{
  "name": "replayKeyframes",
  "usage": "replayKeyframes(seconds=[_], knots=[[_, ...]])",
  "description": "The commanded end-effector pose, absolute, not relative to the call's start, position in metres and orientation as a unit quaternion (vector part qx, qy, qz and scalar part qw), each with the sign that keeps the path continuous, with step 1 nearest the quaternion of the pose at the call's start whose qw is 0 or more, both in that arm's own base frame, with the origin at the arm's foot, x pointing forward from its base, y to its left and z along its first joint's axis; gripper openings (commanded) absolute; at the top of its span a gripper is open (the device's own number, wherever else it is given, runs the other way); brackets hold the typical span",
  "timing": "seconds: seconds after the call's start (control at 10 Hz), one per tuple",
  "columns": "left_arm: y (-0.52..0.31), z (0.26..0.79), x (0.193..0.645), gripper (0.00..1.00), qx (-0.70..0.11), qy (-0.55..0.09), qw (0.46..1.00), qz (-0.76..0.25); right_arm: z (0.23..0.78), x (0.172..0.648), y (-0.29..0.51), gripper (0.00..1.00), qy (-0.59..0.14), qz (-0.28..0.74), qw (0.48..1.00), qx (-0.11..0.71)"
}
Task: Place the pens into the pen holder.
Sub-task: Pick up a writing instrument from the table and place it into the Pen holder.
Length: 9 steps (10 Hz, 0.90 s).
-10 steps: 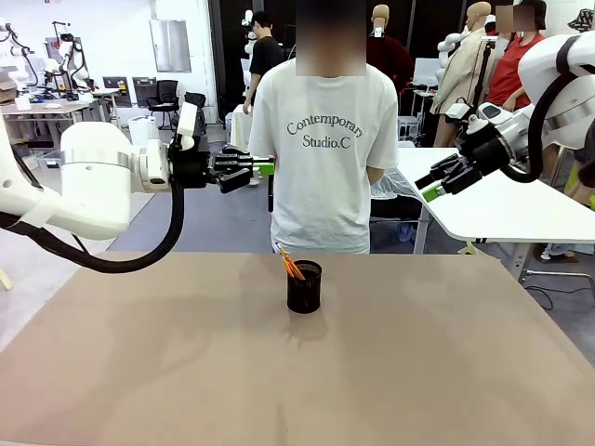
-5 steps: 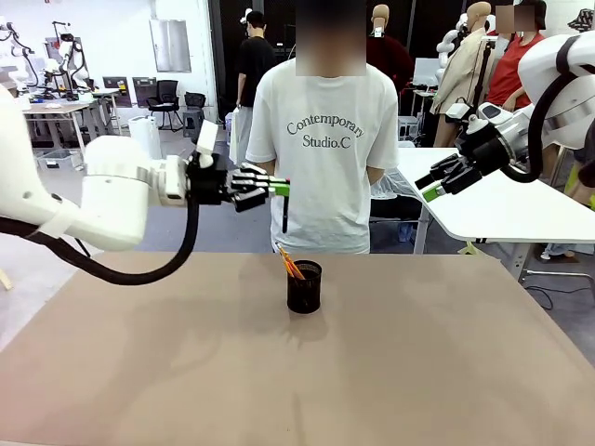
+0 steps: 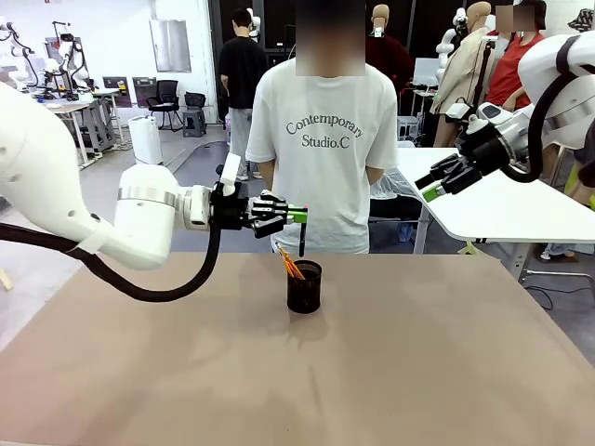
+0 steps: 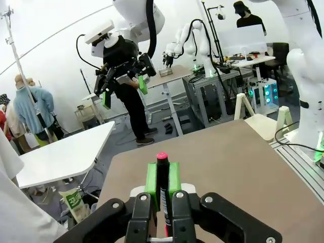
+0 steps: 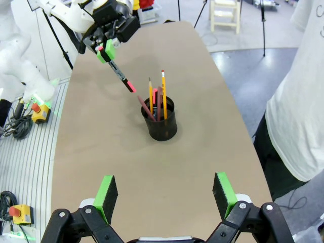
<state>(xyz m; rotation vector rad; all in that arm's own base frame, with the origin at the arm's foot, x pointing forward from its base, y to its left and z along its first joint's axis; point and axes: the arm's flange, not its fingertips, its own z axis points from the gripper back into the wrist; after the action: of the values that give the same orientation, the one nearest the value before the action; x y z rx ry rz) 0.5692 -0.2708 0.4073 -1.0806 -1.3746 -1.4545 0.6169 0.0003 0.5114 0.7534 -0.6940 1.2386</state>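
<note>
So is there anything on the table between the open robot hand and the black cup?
No. In the right wrist view, bare table runs from the right gripper to the pen holder.

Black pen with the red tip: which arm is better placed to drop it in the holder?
Left. Its end effector is shut on the black pen, hanging close above the pen holder. The right end effector is open and off to the side.
</note>
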Motion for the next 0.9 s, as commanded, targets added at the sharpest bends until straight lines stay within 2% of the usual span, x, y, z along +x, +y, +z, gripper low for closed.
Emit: replayKeyframes(seconds=[0.0, 0.6, 0.8], knots=[[-0.279, 0.399, 0.584, 0.00, -0.440, -0.565, 0.402, -0.571, 0.514, 0.617, 0.001, 1.00, -0.312, 0.556, 0.693, 0.336], [-0.285, 0.369, 0.604, 0.00, -0.450, -0.557, 0.418, -0.559, 0.514, 0.617, 0.001, 1.00, -0.312, 0.556, 0.693, 0.336], [-0.285, 0.368, 0.606, 0.40, -0.452, -0.561, 0.411, -0.558, 0.514, 0.617, 0.001, 1.00, -0.312, 0.556, 0.693, 0.336]])
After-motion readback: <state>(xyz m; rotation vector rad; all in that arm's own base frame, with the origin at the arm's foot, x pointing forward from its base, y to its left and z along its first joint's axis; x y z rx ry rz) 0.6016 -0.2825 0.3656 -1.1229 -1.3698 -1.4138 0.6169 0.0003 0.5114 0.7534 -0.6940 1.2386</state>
